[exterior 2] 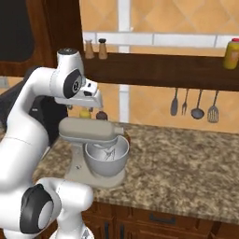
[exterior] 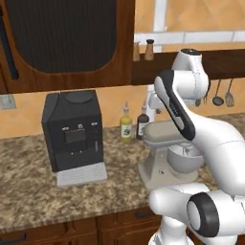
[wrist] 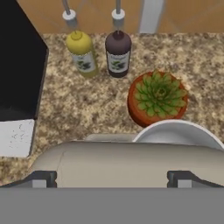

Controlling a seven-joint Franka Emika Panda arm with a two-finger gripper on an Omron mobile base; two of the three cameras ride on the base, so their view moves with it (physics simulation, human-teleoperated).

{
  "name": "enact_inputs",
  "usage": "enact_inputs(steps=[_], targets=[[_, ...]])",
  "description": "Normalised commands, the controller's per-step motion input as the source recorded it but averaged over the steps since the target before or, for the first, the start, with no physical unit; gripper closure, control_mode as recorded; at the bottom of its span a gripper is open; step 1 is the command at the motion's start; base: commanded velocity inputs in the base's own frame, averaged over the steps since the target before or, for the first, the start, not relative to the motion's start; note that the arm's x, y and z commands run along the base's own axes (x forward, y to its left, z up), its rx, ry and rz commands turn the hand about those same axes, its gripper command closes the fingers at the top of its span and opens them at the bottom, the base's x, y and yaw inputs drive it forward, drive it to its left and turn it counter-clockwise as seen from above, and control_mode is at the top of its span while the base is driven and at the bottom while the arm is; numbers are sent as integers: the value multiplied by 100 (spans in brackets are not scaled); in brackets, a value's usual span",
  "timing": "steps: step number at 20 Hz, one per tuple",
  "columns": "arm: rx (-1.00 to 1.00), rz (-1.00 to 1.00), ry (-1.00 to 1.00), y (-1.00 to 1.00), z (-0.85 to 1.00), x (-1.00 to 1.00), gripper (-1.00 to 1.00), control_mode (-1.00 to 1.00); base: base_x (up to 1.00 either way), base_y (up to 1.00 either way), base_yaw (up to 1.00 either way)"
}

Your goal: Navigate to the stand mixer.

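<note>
- Stand mixer (exterior: 165, 155), beige-grey with a rounded head, a silver-grey metal bowl and a flat base, stands on the speckled brown granite counter (exterior: 28, 191); in the left base view the white arm crosses in front of its right side, and in the right base view it sits just beyond the arm, its bowl facing right.
- Left of the mixer, well apart, stands the boxy black coffee machine (exterior: 74, 131) with a pale grey drip tray at its foot.
- Between the coffee machine and the mixer, back by the wall, stand a yellow-capped bottle of pale oil (exterior: 126, 123) and, just beside it, a dark brown bottle (exterior: 142, 122).
- In the hand view the mixer's beige head lies across the lower part of the picture, with the rim of its bowl curving up at the right.
- Beyond the mixer's bowl in that view sits a green spiky succulent in a round terracotta pot (wrist: 158, 97), near the two bottles.
- The gripper (wrist: 112, 178) hangs above the mixer's head; its two dark fingertips (wrist: 41, 178) stand wide apart, holding nothing.
- Above the mixer a dark wooden shelf (exterior 2: 154, 70) carries two small shakers (exterior 2: 94, 48).
- Right of the mixer, under the shelf, metal kitchen utensils (exterior 2: 193, 105) hang on the tiled wall.
- Far right on the shelf stands a yellow squeeze bottle (exterior 2: 231, 53).
</note>
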Motion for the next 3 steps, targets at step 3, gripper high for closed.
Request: enact_inputs(steps=[3], targets=[[0,0,0,0,0,0,-100,100,80,-7,17]])
